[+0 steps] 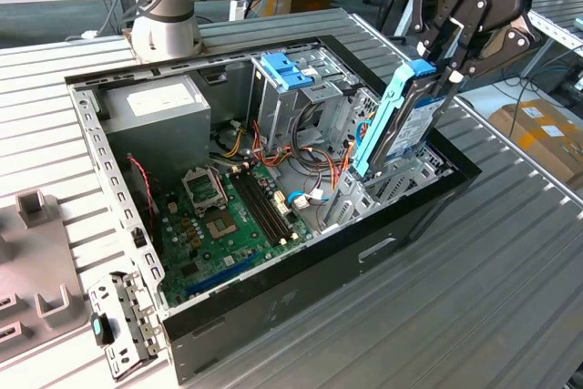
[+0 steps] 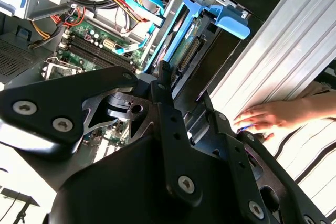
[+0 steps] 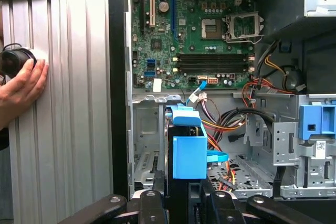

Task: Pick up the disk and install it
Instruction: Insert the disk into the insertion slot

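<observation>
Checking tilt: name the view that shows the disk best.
The exterior view: the disk shows side-on, tilted, in the gripper. The second wrist view shows the disk edge-on; the first wrist view shows the disk end-on.

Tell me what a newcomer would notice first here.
The light-blue-framed disk stands out first, held tilted by the black fingers over the open computer case at the exterior view's right. Then the green motherboard inside the case, and a person's hand beside it in the second wrist view.
</observation>
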`<state>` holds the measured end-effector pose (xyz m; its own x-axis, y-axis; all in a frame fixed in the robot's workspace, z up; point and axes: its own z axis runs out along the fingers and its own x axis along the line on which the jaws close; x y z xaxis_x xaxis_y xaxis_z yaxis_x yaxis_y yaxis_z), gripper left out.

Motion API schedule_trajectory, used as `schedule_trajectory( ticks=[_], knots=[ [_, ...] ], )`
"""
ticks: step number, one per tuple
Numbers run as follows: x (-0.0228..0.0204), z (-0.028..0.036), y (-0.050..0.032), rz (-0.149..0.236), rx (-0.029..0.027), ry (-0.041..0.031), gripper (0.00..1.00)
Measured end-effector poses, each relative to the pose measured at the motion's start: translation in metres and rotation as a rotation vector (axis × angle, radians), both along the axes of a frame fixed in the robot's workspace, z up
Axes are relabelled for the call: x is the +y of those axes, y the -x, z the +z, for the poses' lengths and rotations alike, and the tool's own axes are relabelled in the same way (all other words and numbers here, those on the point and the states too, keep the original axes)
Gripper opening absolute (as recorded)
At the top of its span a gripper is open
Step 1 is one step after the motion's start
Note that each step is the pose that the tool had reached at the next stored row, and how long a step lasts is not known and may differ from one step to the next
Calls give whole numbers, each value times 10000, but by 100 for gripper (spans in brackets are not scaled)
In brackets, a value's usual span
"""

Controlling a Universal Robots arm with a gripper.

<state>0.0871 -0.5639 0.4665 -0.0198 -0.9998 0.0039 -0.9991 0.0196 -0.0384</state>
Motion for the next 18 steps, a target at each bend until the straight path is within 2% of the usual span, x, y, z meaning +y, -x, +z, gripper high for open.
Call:
schedule_trajectory(
  ticks=[5, 10, 18],
  knots=[
    [0, -11, 7, 1, -1, -3, 35],
    [0, -50, 9, 0, -1, 1, 35],
    [0, -52, 15, 0, 0, -1, 35]
  ],
)
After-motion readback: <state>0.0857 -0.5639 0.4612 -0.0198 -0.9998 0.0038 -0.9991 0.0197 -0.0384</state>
